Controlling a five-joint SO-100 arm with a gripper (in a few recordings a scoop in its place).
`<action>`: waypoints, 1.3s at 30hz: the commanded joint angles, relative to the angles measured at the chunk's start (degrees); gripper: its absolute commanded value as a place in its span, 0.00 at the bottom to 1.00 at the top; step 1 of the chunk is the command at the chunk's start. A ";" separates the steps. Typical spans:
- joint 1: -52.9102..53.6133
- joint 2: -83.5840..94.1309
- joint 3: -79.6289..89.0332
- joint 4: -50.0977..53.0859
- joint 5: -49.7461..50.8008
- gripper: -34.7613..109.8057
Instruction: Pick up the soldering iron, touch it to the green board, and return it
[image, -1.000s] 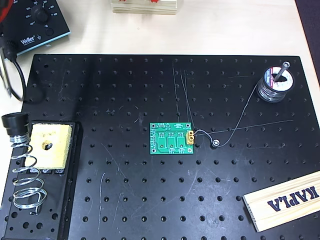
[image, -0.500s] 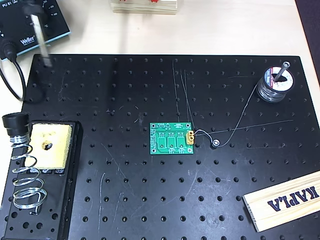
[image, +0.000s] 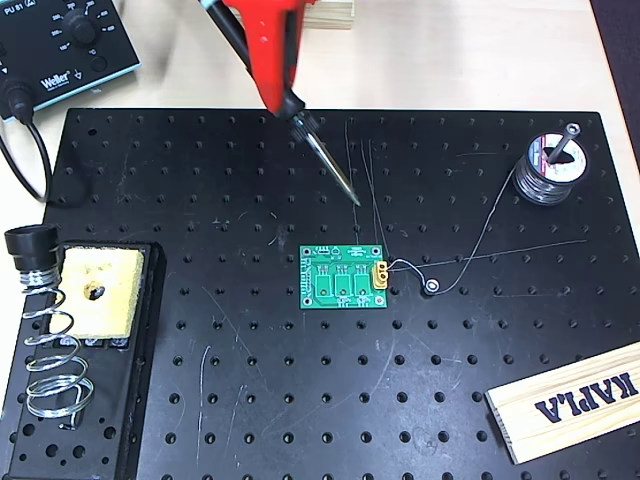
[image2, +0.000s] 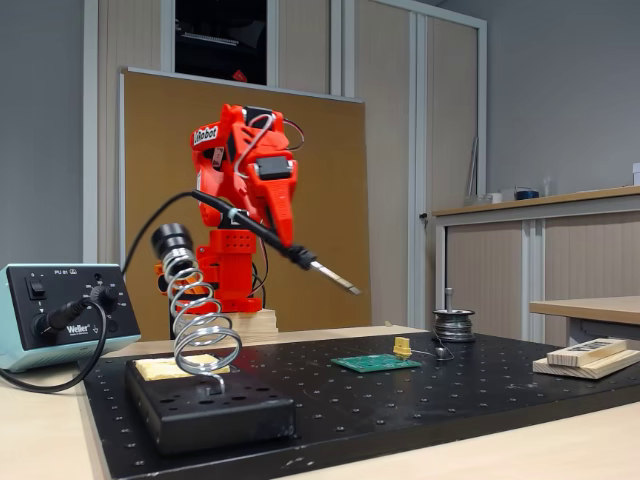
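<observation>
A large black perforated plate (image: 300, 400) covers the pale tabletop (image: 450, 60). Above it the red hand (image2: 268, 222) is clamped on the long slim black soldering iron (image2: 290, 252), held in the air, tip tilted down toward the small green rectangular circuit board (image: 344, 278) lying flat on the plate.

the arm (image2: 240, 200) is bright red plastic all over, built of blocky segments, with a small white "irobot" label near the top (partly readable). thin pale and red cables loop over its upper part. its gripper (image: 272, 60) is smooth, tapered red.
</observation>
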 joint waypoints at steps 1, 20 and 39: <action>-2.46 -3.25 -0.26 -3.87 2.20 0.24; -3.87 -22.59 -7.12 -14.59 2.90 0.24; -3.60 -29.44 -11.60 -15.56 2.11 0.24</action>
